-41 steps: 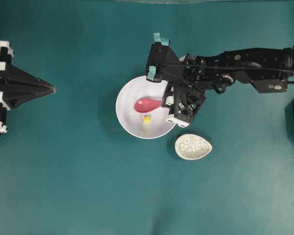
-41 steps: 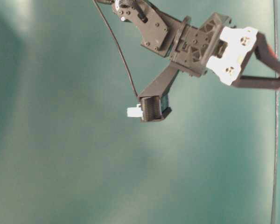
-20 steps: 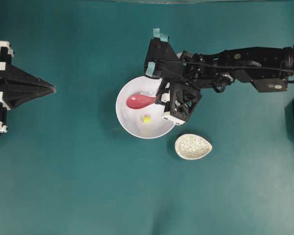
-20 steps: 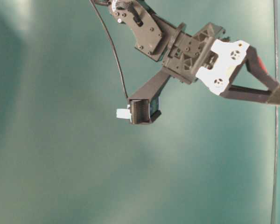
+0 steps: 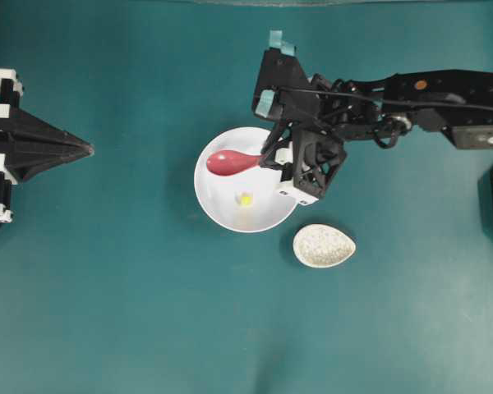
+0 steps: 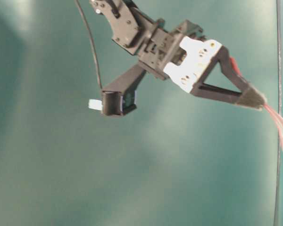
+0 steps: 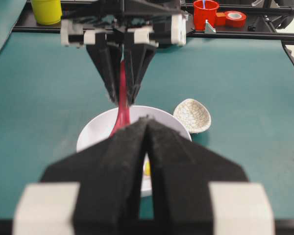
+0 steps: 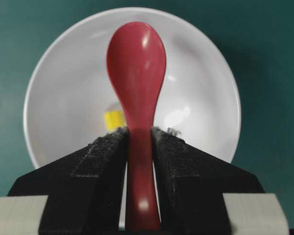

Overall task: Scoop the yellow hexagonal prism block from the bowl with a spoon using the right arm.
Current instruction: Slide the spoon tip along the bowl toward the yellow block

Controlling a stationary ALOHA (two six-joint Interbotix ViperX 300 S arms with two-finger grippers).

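A: Right end effector clamped on the spoon, both pads pressed against the handle. Scoop juts out ahead of it over the bowl.

B: Block position?

A: Yellow hexagonal prism block on the bowl floor, below the scoop and clear of it. From the right wrist view it peeks out left of the handle, just beyond the left pad.

B: Other side?

A: Left end effector at the counter edge, well apart from the bowl, its 2 fingers pressed together, nothing between them. Speckled rest sits just beside the bowl.
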